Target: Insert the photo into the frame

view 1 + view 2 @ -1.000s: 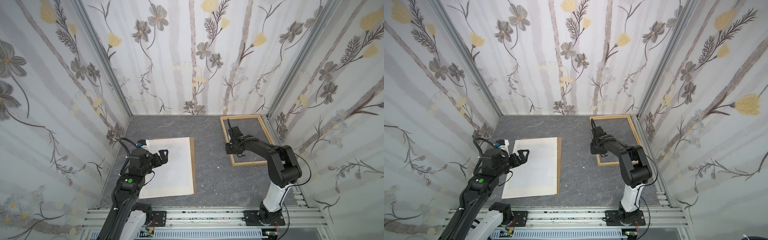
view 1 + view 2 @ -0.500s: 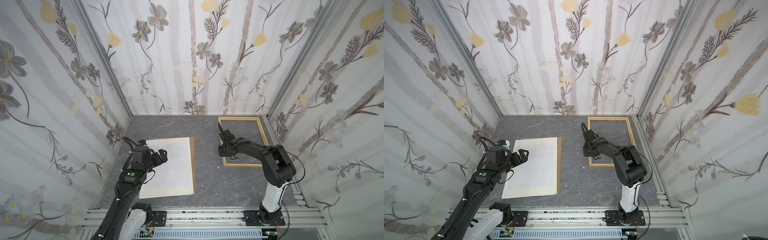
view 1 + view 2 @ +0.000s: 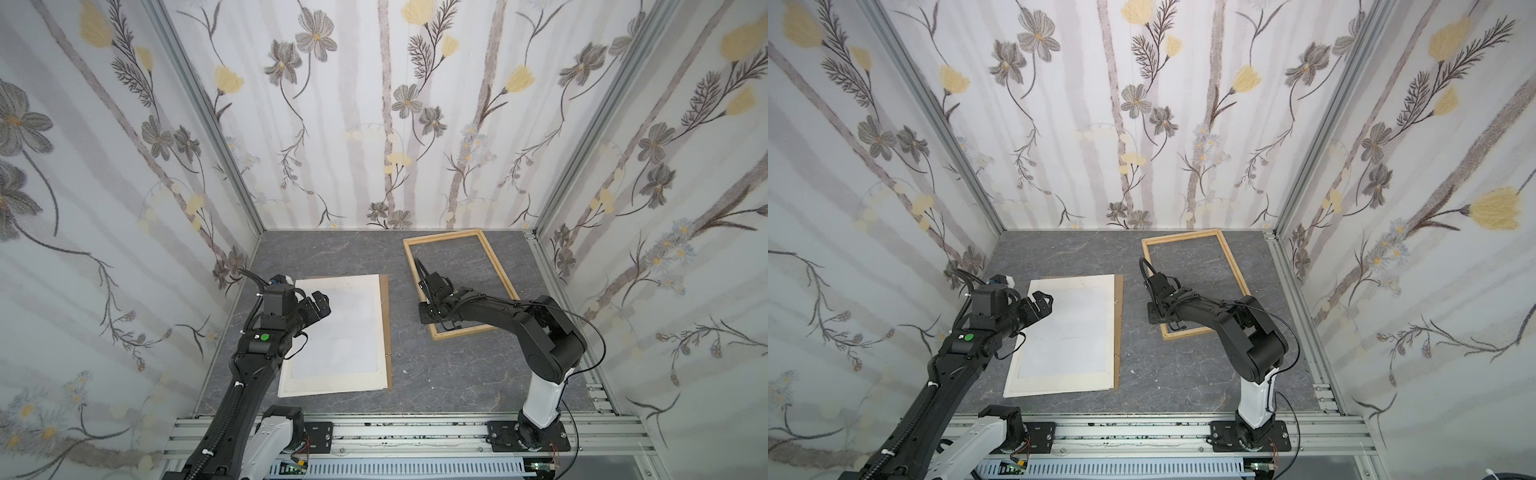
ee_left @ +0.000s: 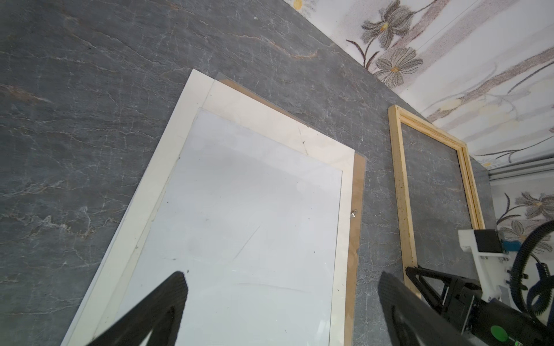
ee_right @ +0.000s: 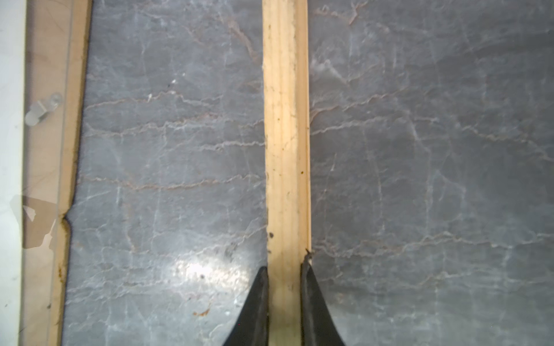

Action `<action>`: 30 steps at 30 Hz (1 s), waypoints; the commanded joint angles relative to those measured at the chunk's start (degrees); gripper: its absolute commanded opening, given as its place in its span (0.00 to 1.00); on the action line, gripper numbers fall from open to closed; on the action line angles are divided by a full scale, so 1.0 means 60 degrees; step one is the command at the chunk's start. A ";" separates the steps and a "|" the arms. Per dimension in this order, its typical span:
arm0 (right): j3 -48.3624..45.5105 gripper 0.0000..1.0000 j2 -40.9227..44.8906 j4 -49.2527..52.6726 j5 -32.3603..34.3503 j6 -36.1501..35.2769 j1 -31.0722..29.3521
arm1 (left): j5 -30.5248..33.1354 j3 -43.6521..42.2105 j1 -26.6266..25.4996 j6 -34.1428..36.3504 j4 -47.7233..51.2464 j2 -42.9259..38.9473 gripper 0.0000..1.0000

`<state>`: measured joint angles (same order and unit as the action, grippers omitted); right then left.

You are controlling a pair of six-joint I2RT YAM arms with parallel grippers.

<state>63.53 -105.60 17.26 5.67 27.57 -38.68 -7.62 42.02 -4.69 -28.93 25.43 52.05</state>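
Left arm elbow-up, forearm angled forward. left gripper [image 3: 316, 302] is raised, jaws spread wide, gripping nothing. Right arm stretched out low, reaching in toward centre, wrist tipped down. right gripper [image 3: 429, 313] is at surface level, fingers [image 5: 257, 302] pinched on both sides of one strip of the frame [image 5: 284, 119].

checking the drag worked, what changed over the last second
The right gripper slid the frame left, toward the photo, and closed on its left rail. The left gripper stayed open over the photo, which did not move.
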 commanded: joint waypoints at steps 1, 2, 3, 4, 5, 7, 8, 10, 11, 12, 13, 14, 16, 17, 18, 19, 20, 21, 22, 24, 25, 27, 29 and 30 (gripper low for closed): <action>-0.0255 0.15 0.0386 0.0105 -0.0004 0.1096 -0.0398 | -0.0011 0.0227 0.0134 -0.0037 -0.0027 0.0265 1.00; -0.0322 0.15 0.0476 0.0098 0.0130 0.1343 -0.0512 | -0.0035 0.0259 0.0182 -0.0055 -0.0042 0.0338 1.00; -0.0407 0.15 0.0588 0.0030 0.0234 0.1624 -0.0628 | -0.0060 0.0290 0.0192 -0.0078 -0.0060 0.0390 1.00; -0.0460 0.15 0.0674 -0.0051 0.0277 0.1824 -0.0730 | -0.0063 0.0302 0.0203 -0.0089 -0.0103 0.0427 1.00; -0.0538 0.15 0.0784 -0.0130 0.0411 0.2073 -0.0837 | -0.0078 0.0307 0.0224 -0.0109 -0.0136 0.0461 1.00; -0.0610 0.15 0.0921 -0.0220 0.0712 0.2493 -0.1094 | -0.0094 0.0349 0.0254 -0.0106 -0.0192 0.0543 1.00; -0.0633 0.15 0.0971 -0.0225 0.0862 0.2708 -0.1214 | -0.0093 0.0361 0.0279 -0.0113 -0.0195 0.0580 1.00; -0.0660 0.15 0.0999 -0.0279 0.1079 0.3024 -0.1318 | -0.0130 0.0394 0.0311 -0.0108 -0.0210 0.0675 1.00; -0.0681 0.15 0.1000 -0.0283 0.1211 0.3166 -0.1457 | -0.0150 0.0394 0.0325 -0.0126 -0.0210 0.0698 1.00; -0.0703 0.15 0.0983 -0.0314 0.1279 0.3285 -0.1653 | -0.0177 0.0375 0.0340 -0.0146 -0.0224 0.0737 1.00; -0.0721 0.15 0.0974 -0.0355 0.1262 0.3339 -0.1693 | -0.0210 0.0356 0.0353 -0.0153 -0.0238 0.0754 1.00; -0.0726 0.15 0.0910 -0.0371 0.1232 0.3397 -0.1713 | -0.0242 0.0350 0.0357 -0.0190 -0.0261 0.0773 1.00; -0.0724 0.15 0.0815 -0.0429 0.1113 0.3390 -0.1796 | -0.0239 0.0319 0.0385 -0.0228 -0.0269 0.0790 1.00; -0.0701 0.15 0.0783 -0.0443 0.1099 0.3360 -0.1851 | -0.0239 0.0304 0.0386 -0.0228 -0.0276 0.0802 1.00; -0.0700 0.15 0.0756 -0.0431 0.1084 0.3345 -0.1891 | -0.0205 0.0292 0.0402 -0.0243 -0.0283 0.0802 1.00; -0.0690 0.15 0.0726 -0.0405 0.1090 0.3344 -0.1940 | -0.0200 0.0292 0.0414 -0.0234 -0.0291 0.0815 1.00; -0.0714 0.15 0.0725 -0.0401 0.1083 0.3358 -0.1975 | -0.0183 0.0276 0.0415 -0.0247 -0.0283 0.0820 1.00; -0.0744 0.16 0.0732 -0.0415 0.1091 0.3359 -0.2016 | -0.0181 0.0262 0.0429 -0.0256 -0.0296 0.0831 1.00; -0.0761 0.18 0.0753 -0.0410 0.1102 0.3373 -0.2035 | -0.0178 0.0248 0.0430 -0.0244 -0.0298 0.0859 1.00; -0.0788 0.25 0.0825 -0.0358 0.1190 0.3403 -0.2076 | -0.0203 0.0233 0.0452 -0.0239 -0.0313 0.0931 1.00; -0.0762 0.33 0.0884 -0.0348 0.1209 0.3403 -0.2090 | -0.0223 0.0233 0.0459 -0.0224 -0.0313 0.1002 1.00; -0.0745 0.52 0.1130 -0.0305 0.1193 0.3339 -0.2146 | -0.0268 0.0240 0.0484 -0.0224 -0.0298 0.1121 1.00; -0.0676 0.63 0.1429 -0.0249 0.1182 0.3233 -0.2208 | -0.0269 0.0258 0.0517 -0.0236 -0.0298 0.1268 1.00; -0.0607 0.66 0.1590 -0.0223 0.1180 0.3157 -0.2236 | -0.0269 0.0260 0.0564 -0.0250 -0.0298 0.1365 1.00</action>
<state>59.05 -98.26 16.14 11.77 46.81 -51.59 -9.08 43.59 -1.76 -29.93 24.99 59.29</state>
